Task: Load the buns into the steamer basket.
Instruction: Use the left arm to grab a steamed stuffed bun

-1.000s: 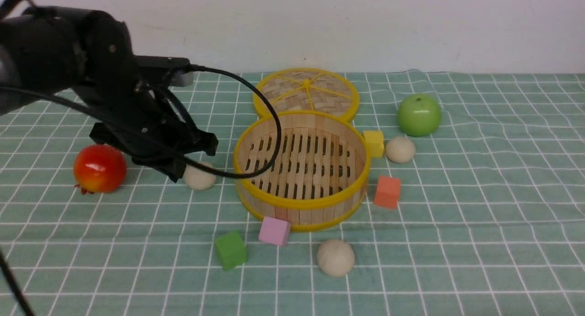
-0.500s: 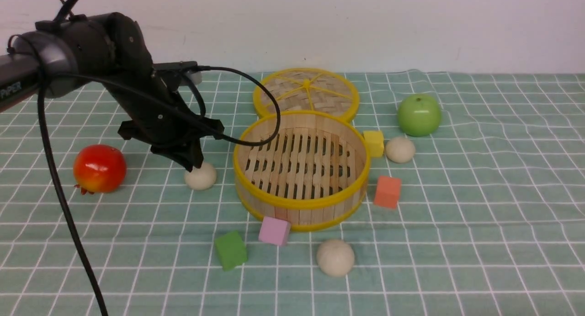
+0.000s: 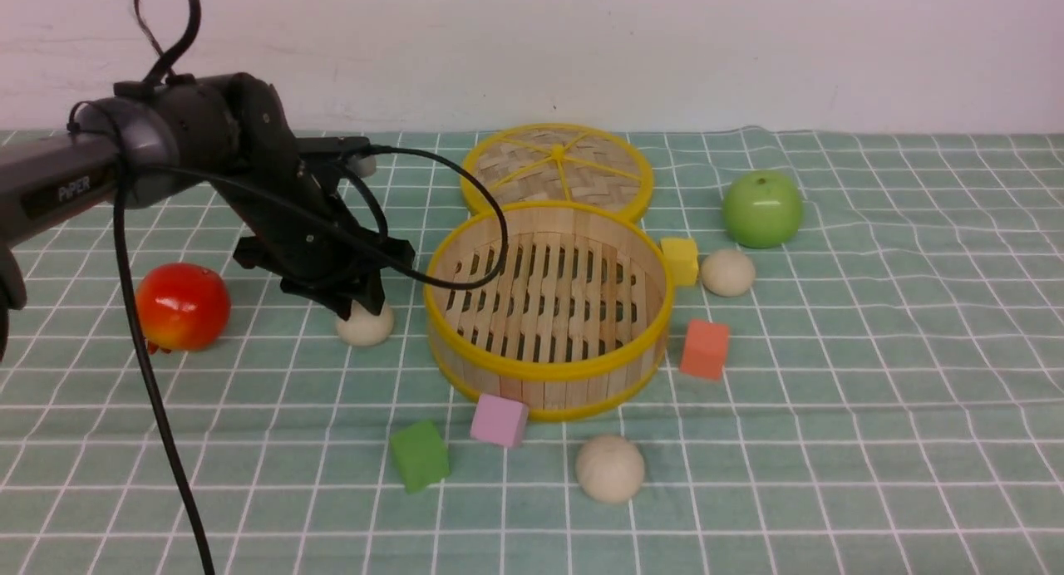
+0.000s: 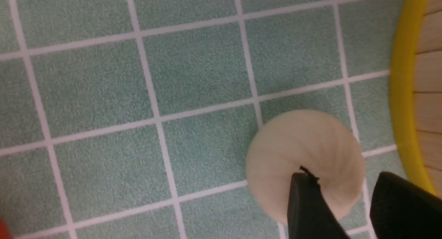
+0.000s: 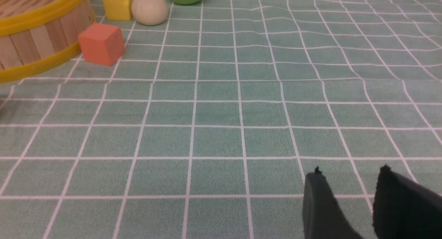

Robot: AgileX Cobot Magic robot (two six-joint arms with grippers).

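Three cream buns lie on the green checked cloth: the left bun (image 3: 364,331) (image 4: 293,145), one (image 3: 727,272) (image 5: 149,8) beside the yellow cube, one (image 3: 609,469) in front. The steamer basket (image 3: 544,372) (image 5: 38,42), with a yellow rim (image 4: 404,94), stands in the middle with nothing in it. My left gripper (image 3: 359,307) (image 4: 342,177) hangs open just over the left bun, one finger (image 4: 307,208) above the bun, the other (image 4: 400,208) on the basket side. My right gripper (image 5: 350,170) is open over bare cloth, holding nothing; the front view does not show it.
The woven lid (image 3: 557,166) lies behind the basket. A green apple (image 3: 761,209) sits at the back right, a red fruit (image 3: 182,306) at the left. Yellow (image 3: 680,261), orange (image 3: 705,349), pink (image 3: 499,420) and green (image 3: 420,454) cubes ring the basket.
My left arm has stretched forward and to the right, bringing its gripper over the left bun, and the jaws have spread. Nothing else has moved.
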